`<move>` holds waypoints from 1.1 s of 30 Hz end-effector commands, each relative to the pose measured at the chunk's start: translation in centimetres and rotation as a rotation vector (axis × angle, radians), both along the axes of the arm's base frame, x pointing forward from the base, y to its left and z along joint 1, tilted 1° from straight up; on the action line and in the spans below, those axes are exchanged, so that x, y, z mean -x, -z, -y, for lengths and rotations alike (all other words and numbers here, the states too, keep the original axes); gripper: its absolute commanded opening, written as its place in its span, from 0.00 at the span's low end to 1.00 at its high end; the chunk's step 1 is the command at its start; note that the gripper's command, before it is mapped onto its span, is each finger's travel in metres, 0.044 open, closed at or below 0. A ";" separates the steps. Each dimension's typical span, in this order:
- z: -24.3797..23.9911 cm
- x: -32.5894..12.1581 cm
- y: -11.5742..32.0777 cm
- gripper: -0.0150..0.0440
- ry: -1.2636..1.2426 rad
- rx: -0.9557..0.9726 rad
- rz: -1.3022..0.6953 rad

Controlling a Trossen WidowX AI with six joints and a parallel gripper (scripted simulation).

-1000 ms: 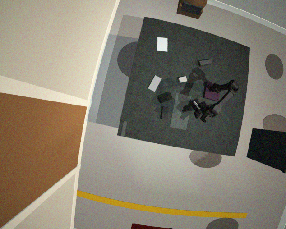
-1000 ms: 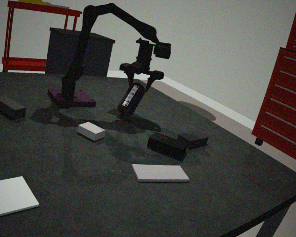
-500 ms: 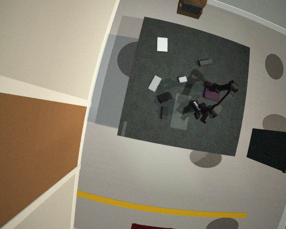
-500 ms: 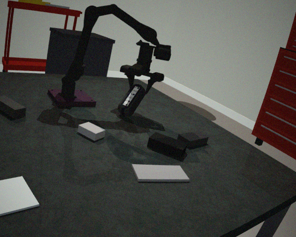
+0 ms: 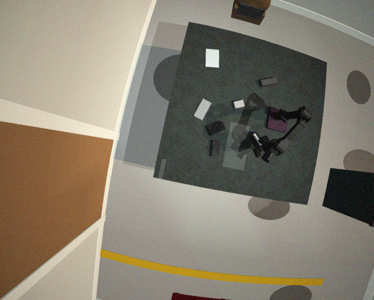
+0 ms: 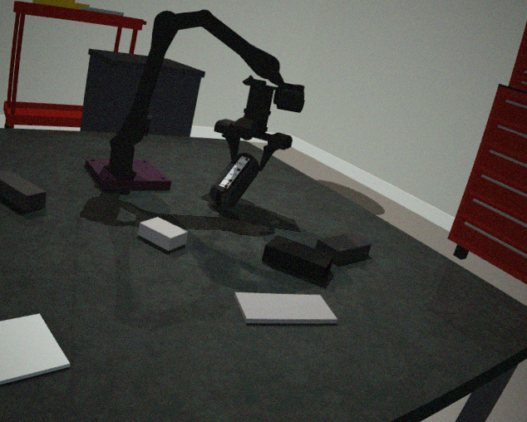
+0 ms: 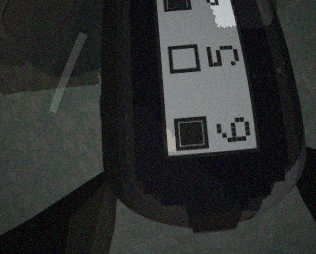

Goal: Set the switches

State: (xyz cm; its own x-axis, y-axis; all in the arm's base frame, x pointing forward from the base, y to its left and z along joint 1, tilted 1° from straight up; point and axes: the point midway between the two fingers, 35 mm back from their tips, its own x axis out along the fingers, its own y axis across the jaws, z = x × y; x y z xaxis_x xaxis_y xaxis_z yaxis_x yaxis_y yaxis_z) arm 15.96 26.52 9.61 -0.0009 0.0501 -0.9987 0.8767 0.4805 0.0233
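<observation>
My gripper (image 6: 247, 164) is shut on the dark grey controller unit (image 6: 247, 179) (image 7: 142, 167), with a finger on either side of its upper end. The unit is steeply tilted, its lower end close to the bench (image 6: 110, 281); whether it touches cannot be told. Its underside label (image 5: 255, 138) (image 6: 233, 174) (image 7: 182, 95) is exposed. In the wrist view the square (image 7: 191, 133) beside 6 is filled and the square (image 7: 184, 59) beside 5 is empty. The square (image 7: 178, 4) above is filled but cut off, its number washed out by glare. The other squares are out of the wrist view. The rocker switches are hidden.
A small white box (image 5: 239, 103) (image 6: 161, 233), a black block (image 5: 215, 127) (image 6: 297, 259) and a dark module (image 5: 215, 147) (image 6: 347, 249) lie nearby. Two pale flat plates (image 5: 202, 109) (image 5: 212, 58) and a brownish block (image 5: 269, 81) (image 6: 22, 193) lie farther off. The arm stands on a purple base (image 6: 154, 179).
</observation>
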 end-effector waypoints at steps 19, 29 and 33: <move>-0.3 0.4 2.2 0.83 0.011 0.027 -0.010; -0.6 0.6 2.9 0.83 0.011 0.027 -0.010; -0.7 0.7 3.2 0.83 0.011 0.027 -0.010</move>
State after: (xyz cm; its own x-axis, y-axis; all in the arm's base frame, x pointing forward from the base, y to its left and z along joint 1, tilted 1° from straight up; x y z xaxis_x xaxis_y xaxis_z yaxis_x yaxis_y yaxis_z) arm 15.36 27.52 7.08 -0.0070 0.0422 -0.9991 0.8783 0.4778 0.0140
